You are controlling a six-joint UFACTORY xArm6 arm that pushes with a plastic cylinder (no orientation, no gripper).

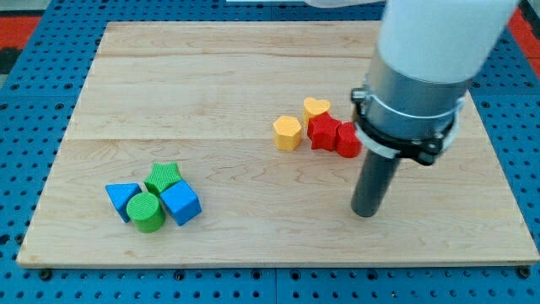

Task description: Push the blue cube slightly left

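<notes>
The blue cube (181, 203) sits at the lower left of the wooden board (219, 84). It touches a green cylinder (148, 211) on its left and a green star (163, 177) above it. A blue triangular block (123, 199) lies left of the cylinder. My tip (364, 212) rests on the board at the lower right, far to the right of the blue cube, with nothing touching it.
A yellow heart, a yellow hexagon and two red blocks (323, 132) (348, 140) cluster just up and left of my tip. The arm's wide grey and white body (413, 84) hangs over the board's right side. A blue pegboard (34, 93) surrounds the board.
</notes>
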